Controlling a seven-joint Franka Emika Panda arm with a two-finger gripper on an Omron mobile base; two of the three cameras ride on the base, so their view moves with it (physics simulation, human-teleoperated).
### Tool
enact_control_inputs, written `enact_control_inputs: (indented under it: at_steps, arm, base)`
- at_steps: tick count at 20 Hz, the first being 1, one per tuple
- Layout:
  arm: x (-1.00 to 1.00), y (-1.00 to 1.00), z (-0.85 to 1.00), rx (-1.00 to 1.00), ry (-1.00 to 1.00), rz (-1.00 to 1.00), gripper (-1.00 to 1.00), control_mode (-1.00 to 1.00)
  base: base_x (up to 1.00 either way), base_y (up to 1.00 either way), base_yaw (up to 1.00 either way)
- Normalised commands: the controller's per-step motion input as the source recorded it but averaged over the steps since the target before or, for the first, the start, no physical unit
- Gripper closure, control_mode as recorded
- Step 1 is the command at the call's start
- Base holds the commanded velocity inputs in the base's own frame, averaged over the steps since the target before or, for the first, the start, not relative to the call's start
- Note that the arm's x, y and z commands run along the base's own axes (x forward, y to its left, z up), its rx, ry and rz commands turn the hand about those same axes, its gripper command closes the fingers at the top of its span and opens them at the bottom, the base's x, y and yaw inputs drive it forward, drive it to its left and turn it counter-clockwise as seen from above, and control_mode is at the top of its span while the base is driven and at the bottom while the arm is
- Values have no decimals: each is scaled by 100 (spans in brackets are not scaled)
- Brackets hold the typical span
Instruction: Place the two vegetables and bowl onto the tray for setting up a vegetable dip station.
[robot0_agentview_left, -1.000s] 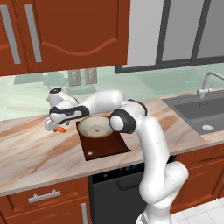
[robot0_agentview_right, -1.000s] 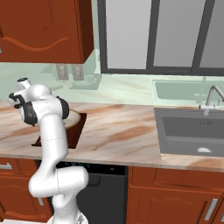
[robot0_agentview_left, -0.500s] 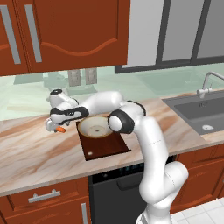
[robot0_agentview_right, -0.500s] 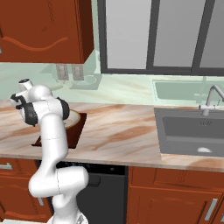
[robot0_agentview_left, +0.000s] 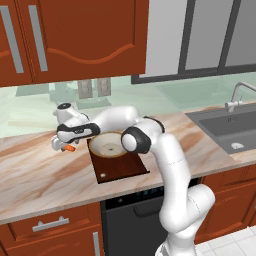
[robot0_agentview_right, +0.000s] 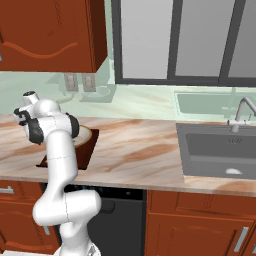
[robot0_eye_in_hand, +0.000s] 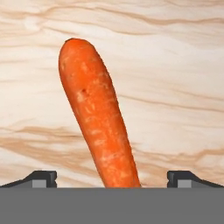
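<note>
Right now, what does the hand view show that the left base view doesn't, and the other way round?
The hand view alone shows the gripper with open jaws, one fingertip on each side of the carrot's near end, and the carrot's rough skin. The left base view alone shows the bowl sitting on the tray, right of the hand, plus the sink and cabinets. Both show the carrot lying on the marble counter.
</note>
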Motion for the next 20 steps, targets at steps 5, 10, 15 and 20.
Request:
enact_control_inputs:
  at_steps: [5, 10, 15, 20]
  arm:
    - [10, 9, -4, 0, 0, 0, -100, -100]
    - [8, 7, -4, 0, 0, 0, -100, -100]
    - [1, 3, -5, -1, 0, -1, -100, -100]
    - [0, 2, -7, -1, 0, -2, -100, -100]
  base:
    - [0, 0, 0]
    - [0, 0, 0]
    - [0, 0, 0]
    - [0, 0, 0]
